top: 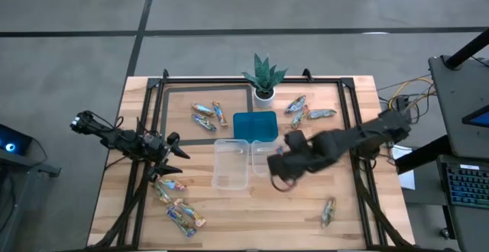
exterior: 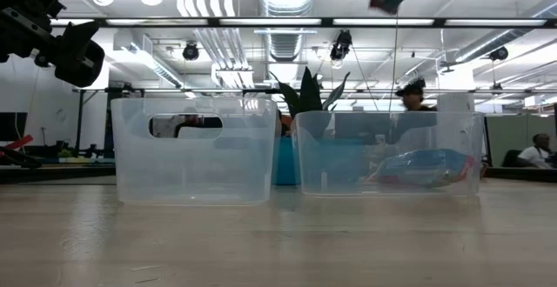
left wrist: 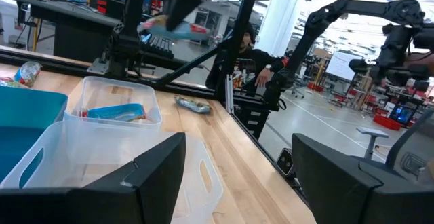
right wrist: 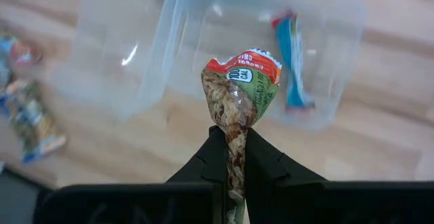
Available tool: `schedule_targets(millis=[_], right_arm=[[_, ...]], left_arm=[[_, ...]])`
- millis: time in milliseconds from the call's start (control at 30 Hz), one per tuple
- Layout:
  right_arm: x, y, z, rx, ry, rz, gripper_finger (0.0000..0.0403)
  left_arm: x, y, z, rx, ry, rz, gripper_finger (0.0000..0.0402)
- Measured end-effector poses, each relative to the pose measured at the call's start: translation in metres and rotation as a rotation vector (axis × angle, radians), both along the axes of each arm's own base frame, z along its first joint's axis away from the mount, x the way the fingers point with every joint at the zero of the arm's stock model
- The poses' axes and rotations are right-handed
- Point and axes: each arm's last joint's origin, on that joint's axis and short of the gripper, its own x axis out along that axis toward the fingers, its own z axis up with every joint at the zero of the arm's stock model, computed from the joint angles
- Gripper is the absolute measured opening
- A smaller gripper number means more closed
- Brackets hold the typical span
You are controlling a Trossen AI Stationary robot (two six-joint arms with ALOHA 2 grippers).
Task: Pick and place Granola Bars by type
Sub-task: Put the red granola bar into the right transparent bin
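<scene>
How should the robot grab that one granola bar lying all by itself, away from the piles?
Pinch the lone granola bar across its narrow middle, coming straight down. It lies flat on the table, apart from the rest, so fingers fit down both long sides. The right pincer is nearest, but holds another granola bar now.

The table (top: 306,206) was pale planked wood with a smooth matt face; both tubs (exterior: 193,150) were clear, glossy plastic; the granola bar (right wrist: 241,91) wore a shiny crinkled wrapper, pinched by the right gripper (right wrist: 230,149), whose fingers looked matt black plastic
</scene>
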Motion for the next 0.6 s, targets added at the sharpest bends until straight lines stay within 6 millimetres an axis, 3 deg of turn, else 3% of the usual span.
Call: schedule_targets(millis=[300, 600], right_arm=[[0.040, -0.045, -0.039, -0.012, 0.139, 0.014, 0.0013], [0.065, -0.059, -0.083, -0.001, 0.273, 0.076, 0.0013]], left_arm=[[0.000, 0.000, 0.000, 0.000, 0.000, 0.000, 0.0250], [0.000, 0.000, 0.000, 0.000, 0.001, 0.000, 0.0250]])
